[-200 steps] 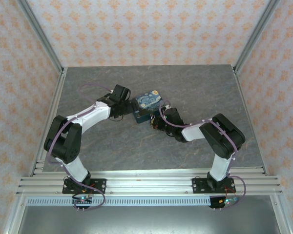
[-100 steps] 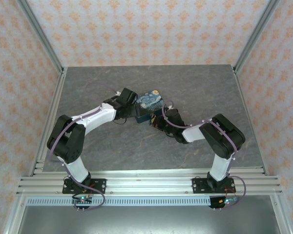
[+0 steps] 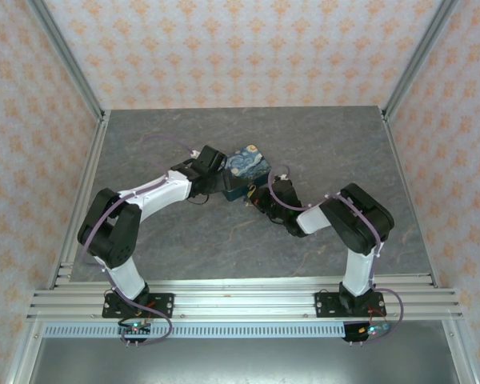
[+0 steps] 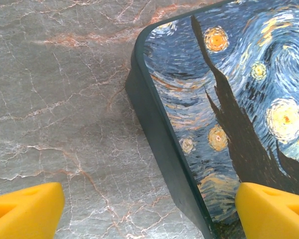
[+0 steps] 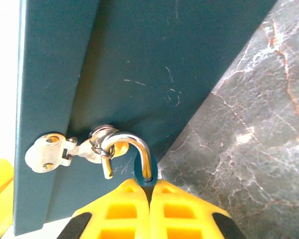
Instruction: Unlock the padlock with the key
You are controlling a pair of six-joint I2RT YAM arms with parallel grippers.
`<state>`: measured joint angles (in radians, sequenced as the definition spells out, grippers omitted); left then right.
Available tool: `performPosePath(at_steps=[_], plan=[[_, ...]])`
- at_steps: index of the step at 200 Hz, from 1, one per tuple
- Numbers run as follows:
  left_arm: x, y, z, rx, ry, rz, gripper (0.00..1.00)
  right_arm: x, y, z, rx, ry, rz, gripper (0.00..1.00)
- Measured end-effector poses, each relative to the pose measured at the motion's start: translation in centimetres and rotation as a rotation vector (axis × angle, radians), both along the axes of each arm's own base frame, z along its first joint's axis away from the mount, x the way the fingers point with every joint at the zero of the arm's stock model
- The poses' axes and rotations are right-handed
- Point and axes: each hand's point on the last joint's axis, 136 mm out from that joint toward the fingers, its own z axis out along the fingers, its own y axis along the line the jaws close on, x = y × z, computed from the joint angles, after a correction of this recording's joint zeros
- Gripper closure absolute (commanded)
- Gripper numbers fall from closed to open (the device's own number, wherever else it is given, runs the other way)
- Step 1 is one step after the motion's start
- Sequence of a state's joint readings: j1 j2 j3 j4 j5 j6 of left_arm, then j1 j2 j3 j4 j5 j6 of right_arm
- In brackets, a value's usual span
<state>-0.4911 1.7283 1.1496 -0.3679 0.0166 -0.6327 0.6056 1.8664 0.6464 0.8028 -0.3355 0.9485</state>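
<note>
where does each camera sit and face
Top external: high behind the arm bases, looking down at the grey marble table; both arms show.
Left wrist: over the blue-and-yellow Starry Night printed box, facing down at its lid corner; left hand open, yellow fingertips at bottom corners.
Right wrist: low, facing the box's dark side, metal hasp and tiny teal padlock; right hand shut at bottom.
Shared: all three see the box.

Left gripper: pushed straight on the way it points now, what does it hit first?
Likely the printed box: its edge lies between the left gripper's open fingers; depth unclear.
</note>
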Motion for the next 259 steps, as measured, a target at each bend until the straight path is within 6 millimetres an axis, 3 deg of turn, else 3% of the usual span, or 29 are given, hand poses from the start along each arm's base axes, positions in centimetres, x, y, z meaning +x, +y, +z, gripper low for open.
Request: performPosePath(at_steps=[111, 185, 225, 259], plan=[[0.5, -0.8, -0.2, -0.036, -0.021, 0.003, 0.13, 2.0, -1.7, 0.6, 0.028, -0.009, -0.061, 1.0], [0.5, -1.1, -0.3, -0.05, -0.022, -0.003, 0.13, 4.0, -3.5, 0.1, -0.082, 0.031, -0.061, 1.0], [0.5, -1.1, -0.3, -0.05, -0.021, -0.003, 0.13, 3.6, -4.0, 0.7, -0.117, 0.034, -0.034, 1.0], [0.5, -1.1, -0.2, -0.05, -0.022, -0.003, 0.09, 2.1, -6.7, 1.5, -0.115, 0.04, -0.068, 1.0]])
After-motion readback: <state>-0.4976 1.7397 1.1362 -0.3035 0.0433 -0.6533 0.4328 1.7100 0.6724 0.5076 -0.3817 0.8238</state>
